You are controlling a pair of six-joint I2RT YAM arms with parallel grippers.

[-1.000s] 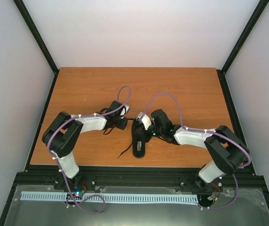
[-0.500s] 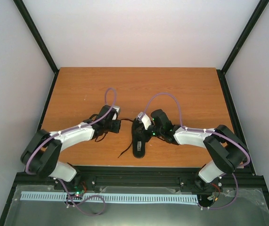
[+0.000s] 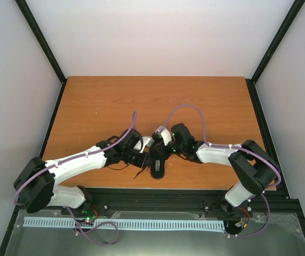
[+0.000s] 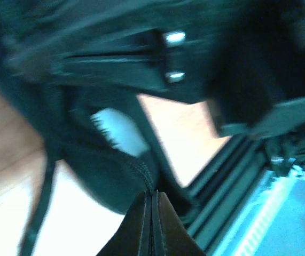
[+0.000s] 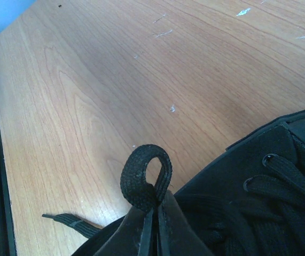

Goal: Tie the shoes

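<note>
Black shoe (image 3: pixel 158 167) lies on worktop (image 3: pixel 104 101) between your two end effectors, close against both.

Right end effector (image 5: pixel 148 216): fingers together, clamped on lace loop (image 5: pixel 144 173), which stands up just past fingertips. Shoe body just left of it.

Left end effector (image 4: pixel 152 210): fingers together, view blurred, cannot tell if lace caught. Shoe directly ahead of it.

Shoe long axis runs near-far. Rounded end, likely heel, points toward arm bases. Neither arm clearly nearer.
</note>
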